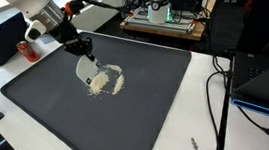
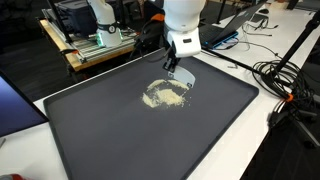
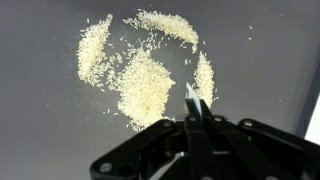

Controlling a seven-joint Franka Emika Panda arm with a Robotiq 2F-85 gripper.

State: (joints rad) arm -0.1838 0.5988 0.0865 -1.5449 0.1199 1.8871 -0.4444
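On the large black rectangular mat [image 1: 153, 103] covering the white tabletop [image 2: 255, 160], I see scattered white rice grains [image 3: 145, 90] lying in loose clumps. My end effector [image 3: 195, 115] is pressed together, pinching a thin white flat scraper [image 1: 87, 69] whose lower edge sits at the pile's rim.

You are working over a dark mat [image 1: 130, 126] that is lying flat on the white table [image 1: 206, 103]. Rice grains [image 3: 140, 90] are lying directly on the mat, in loose patches ringing a denser heap. A red can [image 1: 28, 49] and a laptop [image 1: 5, 40] are sitting on the table beside the mat.
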